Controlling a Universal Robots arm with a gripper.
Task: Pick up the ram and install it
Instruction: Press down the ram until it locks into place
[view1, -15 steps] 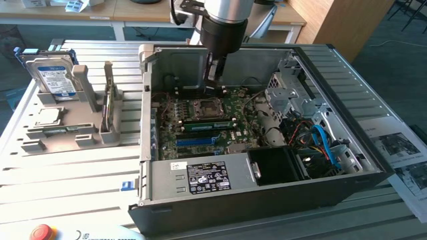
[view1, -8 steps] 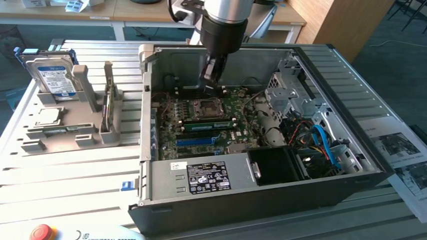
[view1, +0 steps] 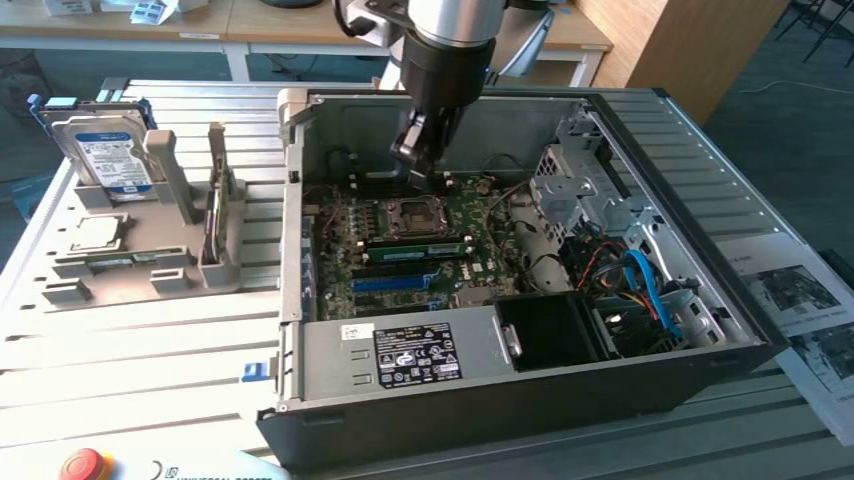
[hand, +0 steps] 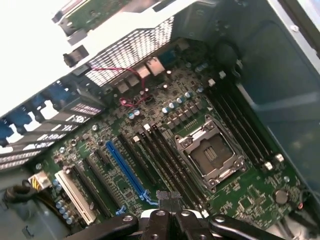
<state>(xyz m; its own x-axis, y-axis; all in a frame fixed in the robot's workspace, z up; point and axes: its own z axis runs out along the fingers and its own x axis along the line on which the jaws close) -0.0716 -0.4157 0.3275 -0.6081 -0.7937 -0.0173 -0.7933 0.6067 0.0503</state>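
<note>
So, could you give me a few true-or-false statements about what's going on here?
1. The pincer is wide open. False: it is shut.
2. The pincer hangs over the motherboard inside the open case. True.
3. The blue-labelled hard drive sits inside the case. False: it stands in a grey holder outside it, on the exterior view's left.
4. The motherboard has a long blue slot. True.
5. The button at the table's near edge is green. False: it is red.

Daylight fell evenly; glare bleached the table left of the gripper (hand: 170, 220), whose fingers were blurred.
</note>
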